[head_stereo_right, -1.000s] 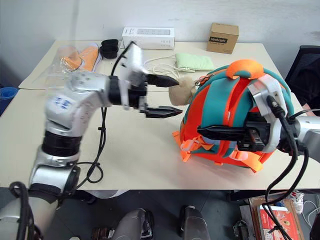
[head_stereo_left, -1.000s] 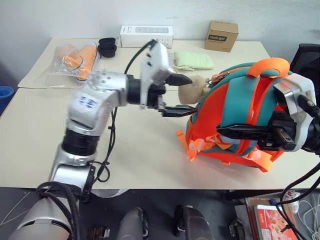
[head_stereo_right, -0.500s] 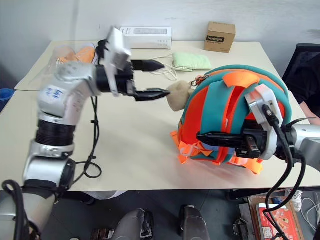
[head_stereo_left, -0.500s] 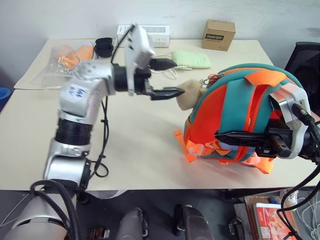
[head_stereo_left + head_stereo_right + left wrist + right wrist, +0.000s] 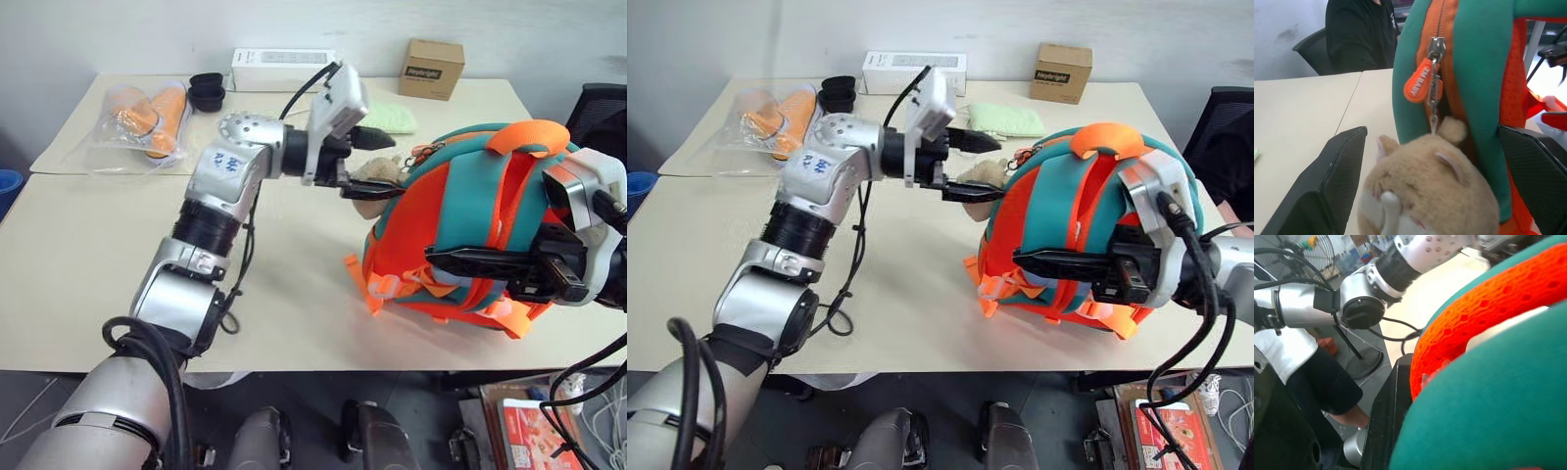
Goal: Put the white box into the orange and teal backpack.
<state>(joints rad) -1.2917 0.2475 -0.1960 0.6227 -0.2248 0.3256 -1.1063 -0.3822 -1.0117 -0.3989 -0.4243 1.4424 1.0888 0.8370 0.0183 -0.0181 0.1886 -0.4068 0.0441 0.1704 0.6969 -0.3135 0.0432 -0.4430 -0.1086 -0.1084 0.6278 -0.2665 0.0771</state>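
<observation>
Left end effector [image 5: 370,164] agape around plush toy [image 5: 377,181] beside backpack [image 5: 460,230].

A small brown cardboard box [image 5: 433,69] and a long white carton [image 5: 282,69] sit at the far edge of the pale table [image 5: 88,255]. A soft green cloth [image 5: 394,118] lies near them.
</observation>
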